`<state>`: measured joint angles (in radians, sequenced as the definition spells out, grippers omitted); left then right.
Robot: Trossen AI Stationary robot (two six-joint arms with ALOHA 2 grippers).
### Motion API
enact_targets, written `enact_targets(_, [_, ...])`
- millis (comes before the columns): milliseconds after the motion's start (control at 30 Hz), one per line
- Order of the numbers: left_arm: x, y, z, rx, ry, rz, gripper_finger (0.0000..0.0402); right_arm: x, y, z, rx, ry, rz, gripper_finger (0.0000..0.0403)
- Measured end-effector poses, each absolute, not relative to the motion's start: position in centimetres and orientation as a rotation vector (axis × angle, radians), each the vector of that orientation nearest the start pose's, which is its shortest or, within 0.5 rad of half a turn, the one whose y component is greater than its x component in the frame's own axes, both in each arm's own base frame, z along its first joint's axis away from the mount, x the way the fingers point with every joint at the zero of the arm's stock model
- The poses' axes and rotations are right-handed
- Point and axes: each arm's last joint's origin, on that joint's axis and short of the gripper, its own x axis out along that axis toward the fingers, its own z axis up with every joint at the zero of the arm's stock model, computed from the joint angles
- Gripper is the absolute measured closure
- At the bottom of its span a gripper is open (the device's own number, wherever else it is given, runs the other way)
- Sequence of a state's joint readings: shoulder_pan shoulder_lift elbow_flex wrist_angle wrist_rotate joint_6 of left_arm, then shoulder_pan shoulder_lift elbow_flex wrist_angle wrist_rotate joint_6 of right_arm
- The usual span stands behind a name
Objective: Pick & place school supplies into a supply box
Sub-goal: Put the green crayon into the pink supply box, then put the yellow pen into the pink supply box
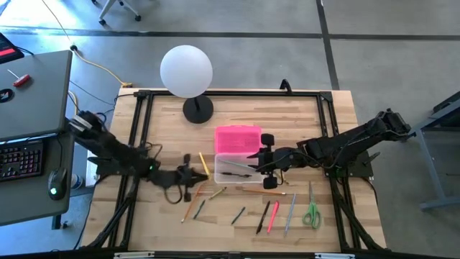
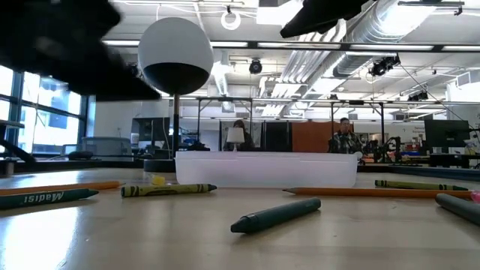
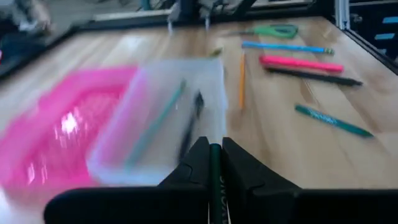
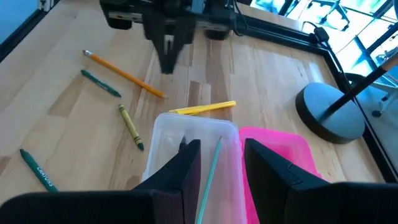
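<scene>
— Table (image 1: 165, 223) of pale wood; what sits on it?
— Clear supply box (image 1: 237, 170) mid-table, pink lid (image 1: 238, 137) beside it, pens scattered in front.
— The claws?
— Right gripper (image 4: 219, 163) hangs spread over the box. Left gripper (image 3: 213, 163) is clenched on a thin dark green crayon (image 3: 214, 180), near the box.
— Handling?
— Probably light, stiff, slippery; grip mid-shaft.

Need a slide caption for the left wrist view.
Left tool shut on a dark green crayon, facing the clear box.
</scene>
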<state>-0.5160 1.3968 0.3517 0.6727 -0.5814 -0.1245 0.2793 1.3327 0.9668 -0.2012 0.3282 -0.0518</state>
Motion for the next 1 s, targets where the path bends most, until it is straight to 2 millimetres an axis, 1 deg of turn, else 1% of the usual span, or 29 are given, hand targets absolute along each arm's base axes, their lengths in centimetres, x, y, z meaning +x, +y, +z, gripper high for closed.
enact_targets(100, [23.9,-8.2,16.5,0.096,0.326,0.013,0.0357,27.7,7.1,27.4,-0.196,0.582,-0.036,0.0299])
enact_targets(200, [26.5,-6.0,17.2,0.074,0.397,0.013,0.0361,27.3,7.2,26.9,-0.180,0.646,-0.039,0.0299])
enact_targets(333, [29.3,-3.5,17.7,0.034,0.442,0.023,0.0349,27.0,7.4,26.6,-0.158,0.678,-0.043,0.0299])
enact_targets(433, [30.8,-2.3,16.8,0.018,0.493,0.029,0.0329,27.0,7.4,26.6,-0.160,0.676,-0.048,0.0300])
enact_targets(533, [32.4,-1.8,16.0,0.007,0.513,0.022,0.0311,27.0,7.4,26.6,-0.161,0.677,-0.049,0.0299])
enact_targets(633, [33.4,-1.9,14.6,0.006,0.558,0.008,0.0302,27.0,7.4,26.5,-0.175,0.685,-0.045,0.0299])
enact_targets(800, [34.9,-2.1,13.9,0.007,0.567,0.004,0.0299,26.9,7.4,26.5,-0.185,0.697,-0.040,0.0299])
enact_targets(900, [35.5,-2.1,14.6,0.012,0.554,0.008,0.0299,26.9,7.4,26.4,-0.187,0.705,-0.040,0.0299])
enact_targets(933, [35.7,-2.1,15.1,0.018,0.544,0.007,0.0299,26.8,7.4,26.4,-0.186,0.708,-0.040,0.0300])
enact_targets(1000, [35.4,-2.1,16.3,0.047,0.566,0.001,0.0298,26.8,7.4,26.3,-0.186,0.711,-0.040,0.0299])
